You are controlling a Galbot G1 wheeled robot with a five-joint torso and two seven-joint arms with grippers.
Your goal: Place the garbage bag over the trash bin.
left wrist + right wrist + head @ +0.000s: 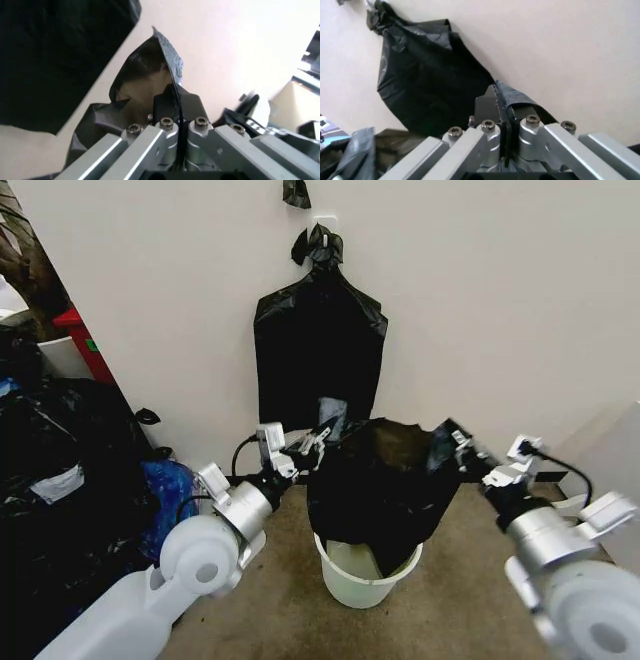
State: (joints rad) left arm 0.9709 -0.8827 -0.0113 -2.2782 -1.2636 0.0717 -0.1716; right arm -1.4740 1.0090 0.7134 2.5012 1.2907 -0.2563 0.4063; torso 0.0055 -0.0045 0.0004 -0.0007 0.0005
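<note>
1. Two grippers hold one garbage bag [385, 480] between them, in the middle of the head view.
2. We see the left gripper [318, 442] at the bag's left top edge. Its fingers are pressed together on the thin black plastic.
3. In the left wrist view, the left gripper [179, 112] has a strip of the bag [167, 60] squeezed between its two fingers, and the strip sticks up past the fingertips.
4. We see the right gripper [466, 452] at the bag's right top edge, also closed on the plastic.
5. In the right wrist view, the right gripper [501, 108] pinches a fold of the bag [517, 98] tight between its fingers.
6. Between the two grippers the bag's mouth is pulled open and wide. The rest of the bag hangs down limp and shiny.
7. Below the bag stands the trash bin [352, 575], a round white bucket on the brown floor [290, 600], in the lower middle of the head view.
8. We see the bag's low end hanging over the bin's top and covering the back part of the rim. The front part of the rim and the front wall are bare.
9. On the pale wall [500, 300] behind, a bunch of flat black bags [320, 345] hangs from a knot in the upper middle of the frame.
10. At the left edge of the head view lie stuffed black sacks [60, 500], with a blue plastic bag [168, 485] just beside them.
</note>
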